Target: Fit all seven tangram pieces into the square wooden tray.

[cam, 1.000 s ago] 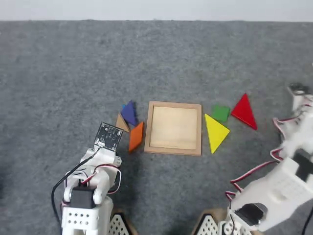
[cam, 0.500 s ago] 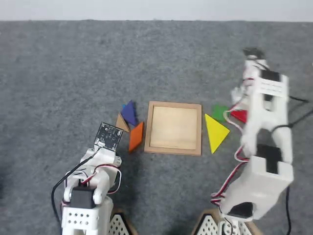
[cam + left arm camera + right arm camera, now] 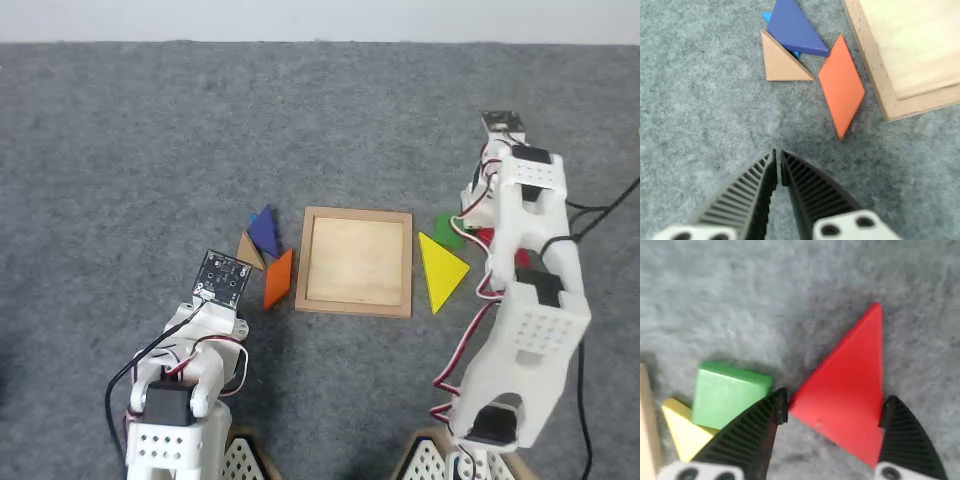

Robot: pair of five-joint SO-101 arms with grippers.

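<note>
Right wrist view: right gripper (image 3: 835, 406) spread wide astride the red triangle (image 3: 857, 370), one jaw at a corner, the other by its long edge; triangle lies right of the tray (image 3: 357, 213), past the green square (image 3: 730, 392); left gripper (image 3: 778, 156), closed, sits left of the tray.

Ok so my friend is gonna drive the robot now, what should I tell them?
Left gripper: fingers shut, empty, over the carpet near the orange parallelogram.
Right gripper: fingers open, one each side of the red triangle.
Left of the tray: orange parallelogram, tan triangle, dark blue triangle lying on a light blue piece.
Right of it: yellow triangle, green square, red triangle.
Done: nothing in the tray. Left: all seven pieces.
</note>
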